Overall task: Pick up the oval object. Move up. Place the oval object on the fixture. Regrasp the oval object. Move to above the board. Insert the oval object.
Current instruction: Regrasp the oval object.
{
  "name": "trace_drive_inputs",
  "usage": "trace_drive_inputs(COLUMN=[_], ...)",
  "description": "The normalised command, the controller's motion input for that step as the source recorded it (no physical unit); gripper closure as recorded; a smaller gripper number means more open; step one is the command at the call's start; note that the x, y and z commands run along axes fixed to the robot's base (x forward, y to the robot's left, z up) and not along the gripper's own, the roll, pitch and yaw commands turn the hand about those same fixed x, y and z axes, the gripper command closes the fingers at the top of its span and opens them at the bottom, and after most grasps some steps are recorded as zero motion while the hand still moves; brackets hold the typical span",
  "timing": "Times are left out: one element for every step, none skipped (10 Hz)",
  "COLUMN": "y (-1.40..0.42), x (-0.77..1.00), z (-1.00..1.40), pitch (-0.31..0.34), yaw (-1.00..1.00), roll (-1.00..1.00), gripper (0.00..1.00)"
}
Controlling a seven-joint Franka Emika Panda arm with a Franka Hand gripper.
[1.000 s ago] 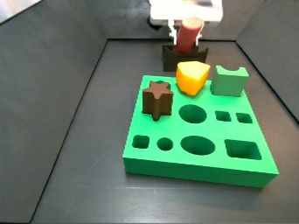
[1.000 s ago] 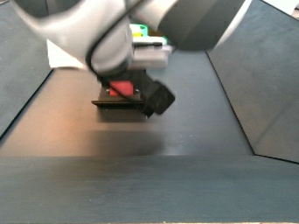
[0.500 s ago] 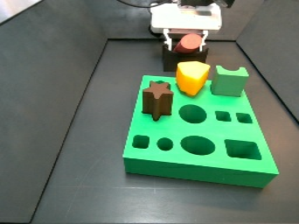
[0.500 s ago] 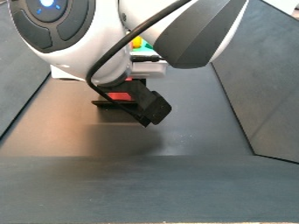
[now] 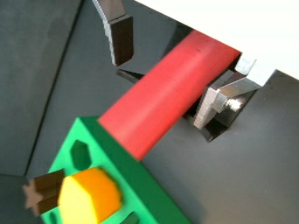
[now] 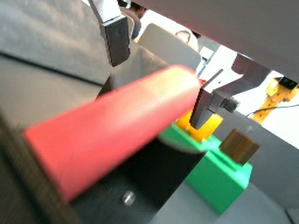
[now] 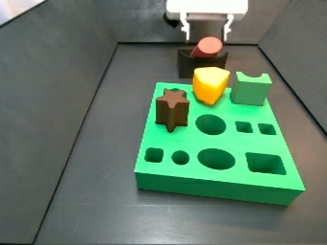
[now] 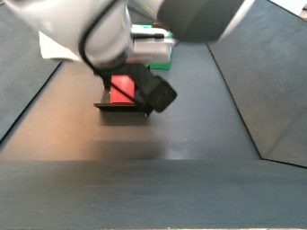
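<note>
The oval object (image 7: 207, 46), a salmon-red rod, lies across the dark fixture (image 7: 189, 65) behind the board (image 7: 205, 178). In both wrist views the rod (image 5: 158, 96) (image 6: 111, 131) runs lengthwise under the space between the fingers. The gripper (image 7: 207, 29) hangs open just above it, fingers (image 5: 121, 39) spread to either side. One side view shows the rod (image 8: 120, 87) resting in the fixture (image 8: 120, 108), partly hidden by the arm. The gripper (image 5: 166, 87) (image 6: 160, 87) holds nothing.
On the board's far end stand a yellow wedge (image 7: 211, 85), a light green notched block (image 7: 250, 89) and a dark brown star peg (image 7: 173, 107). Several cut-out holes fill its near part. Dark sloping walls (image 7: 76, 86) bound the floor.
The gripper lowered the oval object onto the fixture, opened and let go. It has since risen a little; the rod stays on the fixture.
</note>
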Motion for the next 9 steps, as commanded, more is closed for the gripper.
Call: trace_drive_inputs(y=[0.00,0.00,0.01,0.01,0.00,0.00,0.00,0.00,0.00], x=[-0.03,-0.03,-0.03,-0.02,-1.00,-1.00,-1.00,-1.00,-1.00], z=[0.89,0.71,0.47,0.22,0.00,-0.04,0.00,0.00,0.00], pitch=[0.041,0.054,0.065,0.074,0.055,0.017,-0.011,-0.024,-0.034], yaw=[0.00,0.00,-0.01,-0.02,-0.01,-0.03,-0.05,-0.05,-0.05], roll=[0.03,0.04,0.04,0.04,0.00,-0.02,0.00,0.03,0.04], gripper=[0.00,0.00,0.00,0.00,0.00,0.00,0.00,0.00,0.00])
